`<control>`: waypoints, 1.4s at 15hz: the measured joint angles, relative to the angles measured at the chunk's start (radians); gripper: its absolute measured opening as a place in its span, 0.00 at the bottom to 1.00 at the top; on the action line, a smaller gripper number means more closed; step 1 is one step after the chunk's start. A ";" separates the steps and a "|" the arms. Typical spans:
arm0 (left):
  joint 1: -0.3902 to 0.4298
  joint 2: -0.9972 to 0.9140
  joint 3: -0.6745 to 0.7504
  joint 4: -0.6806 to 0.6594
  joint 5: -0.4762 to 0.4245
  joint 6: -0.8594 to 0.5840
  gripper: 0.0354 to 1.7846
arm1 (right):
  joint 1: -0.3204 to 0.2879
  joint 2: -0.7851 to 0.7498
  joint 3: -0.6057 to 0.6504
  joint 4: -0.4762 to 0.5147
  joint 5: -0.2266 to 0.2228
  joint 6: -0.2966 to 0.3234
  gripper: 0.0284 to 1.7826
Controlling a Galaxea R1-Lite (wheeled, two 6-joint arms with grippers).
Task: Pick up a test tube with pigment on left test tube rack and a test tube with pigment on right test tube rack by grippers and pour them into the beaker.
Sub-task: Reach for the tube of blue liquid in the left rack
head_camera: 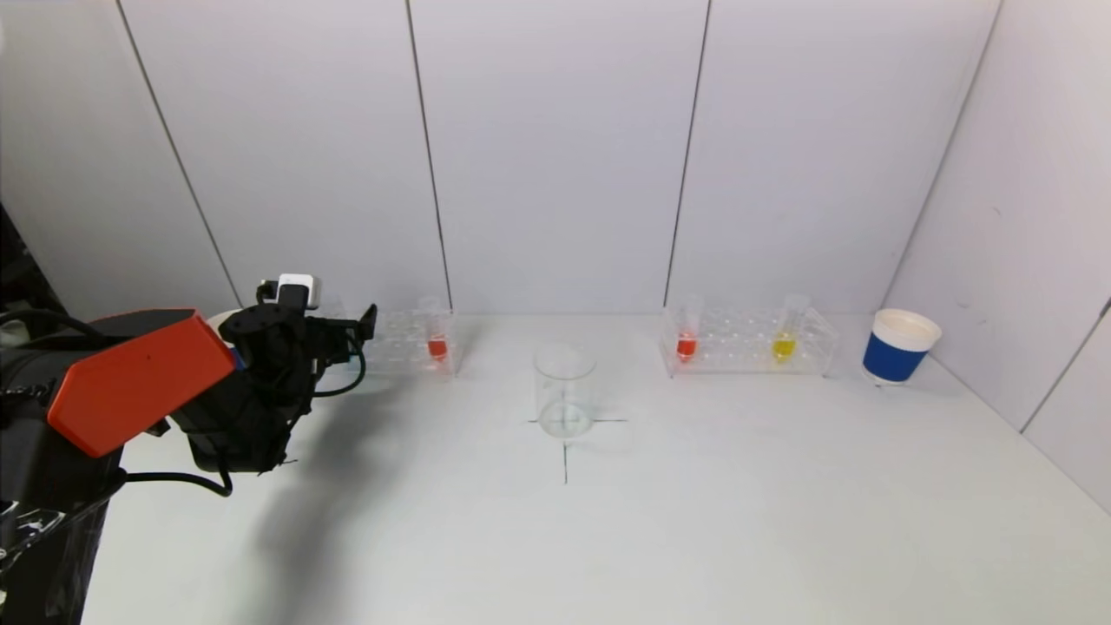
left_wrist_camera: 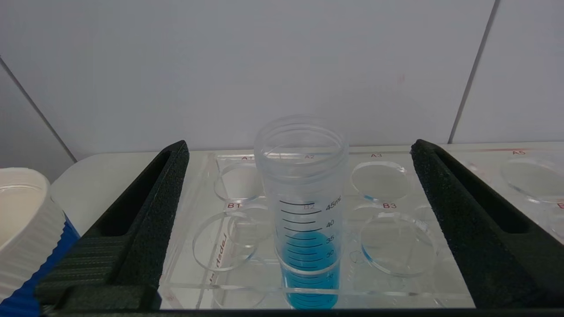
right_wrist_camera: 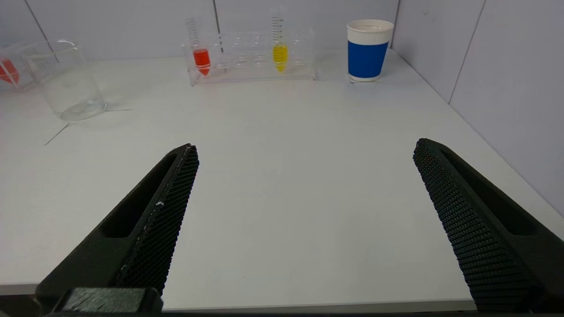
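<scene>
A: Where is the left gripper [left_wrist_camera: 299,229]?
B: At the left rack [head_camera: 408,343], by the back wall. Its fingers [left_wrist_camera: 145,220] stand spread wide, one on each side of a blue tube [left_wrist_camera: 308,229] that sits upright in the rack. Neither finger touches the tube.
A: And from the head?
B: The arm hides the blue tube there. A red tube [head_camera: 437,334] shows at the rack's right end.
A: The right gripper [right_wrist_camera: 304,211]?
B: Raised at the table's near edge, well apart from everything, fingers [right_wrist_camera: 462,211] released and holding nothing. It does not show in the head view.
A: The right rack [head_camera: 751,343]?
B: It holds a red tube [head_camera: 687,334] at its left end and a yellow tube [head_camera: 785,334] further right, both upright.
A: The beaker [head_camera: 564,391]?
B: Between the racks, nearer the robot, on a cross mark [head_camera: 565,451]. It looks empty. A blue cup [head_camera: 898,347] stands just right of the right rack.
</scene>
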 joint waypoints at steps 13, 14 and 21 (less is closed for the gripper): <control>-0.001 0.002 -0.001 -0.001 0.006 -0.002 0.99 | 0.000 0.000 0.000 0.000 0.000 0.000 0.99; -0.001 0.002 -0.001 -0.001 0.006 -0.001 0.99 | 0.000 0.000 0.000 0.000 -0.001 0.000 0.99; -0.001 0.002 -0.001 -0.002 0.006 0.000 0.99 | 0.000 0.000 0.000 0.000 0.000 0.000 0.99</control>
